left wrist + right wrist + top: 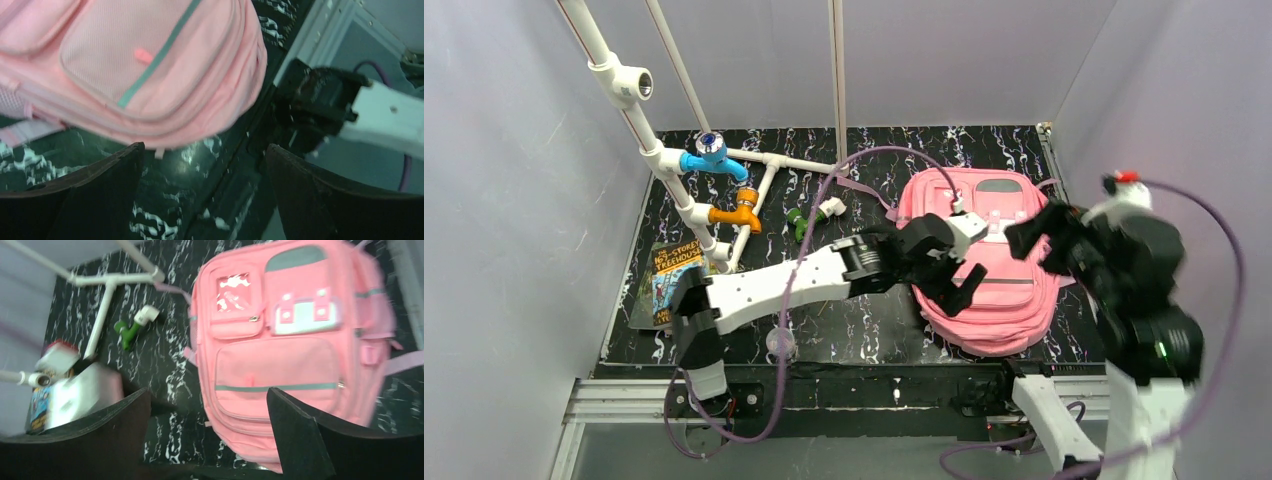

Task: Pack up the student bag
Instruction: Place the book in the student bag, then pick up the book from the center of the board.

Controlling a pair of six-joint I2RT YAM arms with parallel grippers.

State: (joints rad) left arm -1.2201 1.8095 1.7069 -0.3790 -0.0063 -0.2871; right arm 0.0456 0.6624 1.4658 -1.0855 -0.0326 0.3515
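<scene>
Backpack in pink fabric with grey trim, the student bag (1009,300), lies flat right of centre on the black marbled table (864,330), pockets up and seemingly zipped. Left gripper (949,262) hovers at its lower left edge, jaws spread, empty; right gripper (1036,240) hangs above its right side, also released. Both are well above it.

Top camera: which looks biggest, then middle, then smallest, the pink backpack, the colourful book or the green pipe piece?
1. pink backpack
2. book, though it is partly covered
3. green pipe piece
</scene>
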